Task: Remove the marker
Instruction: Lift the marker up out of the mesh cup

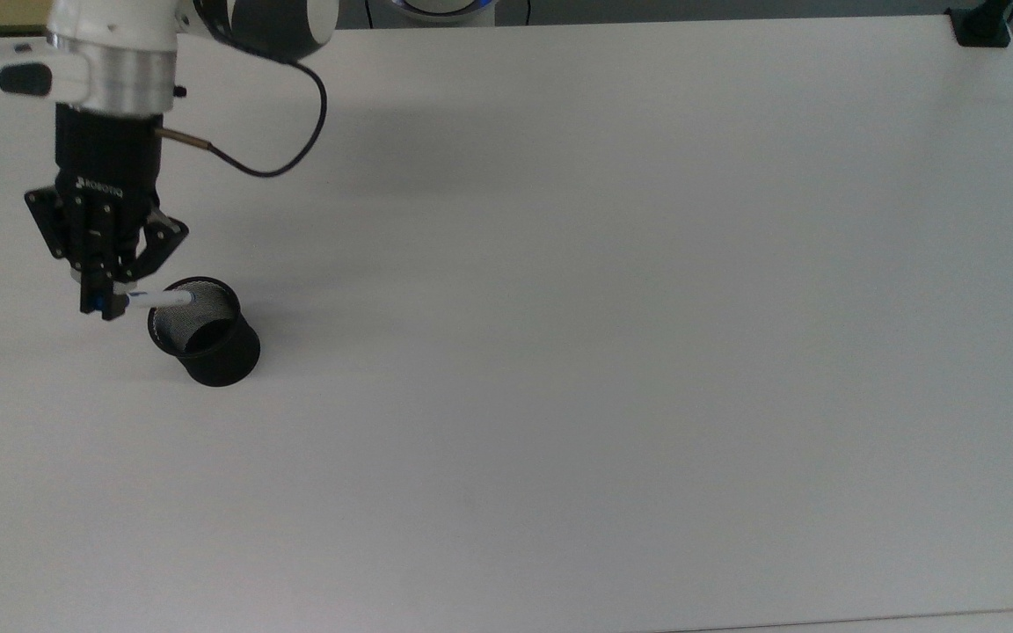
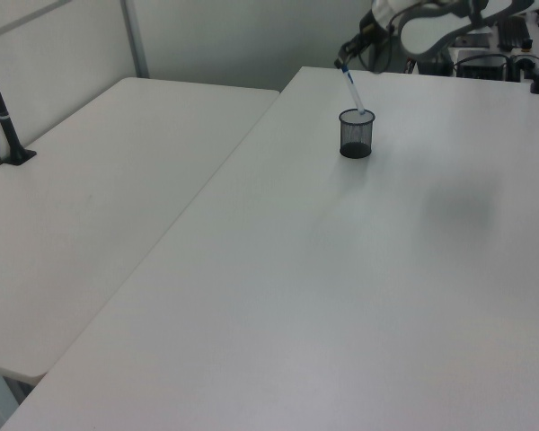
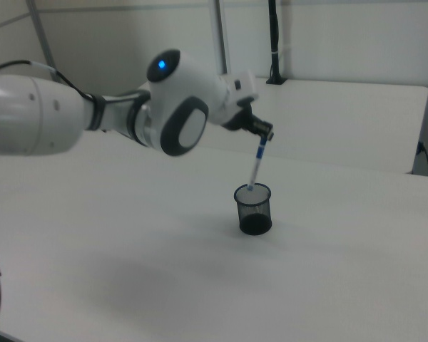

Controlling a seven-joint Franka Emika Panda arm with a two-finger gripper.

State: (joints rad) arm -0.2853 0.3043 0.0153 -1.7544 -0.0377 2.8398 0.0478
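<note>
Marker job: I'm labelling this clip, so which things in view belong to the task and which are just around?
Part of the job:
- marker, gripped at its top, lower tip at the cup's rim
- gripper, shut on it
- black mesh cup

Just around:
- white table
- black clamp post on the neighbouring table

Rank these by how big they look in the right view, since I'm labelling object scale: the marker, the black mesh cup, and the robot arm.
1. The robot arm, largest, though it is also nearest the camera.
2. The black mesh cup.
3. The marker: about as long as the cup is tall, but much slimmer. The gripper holds its top.
</note>
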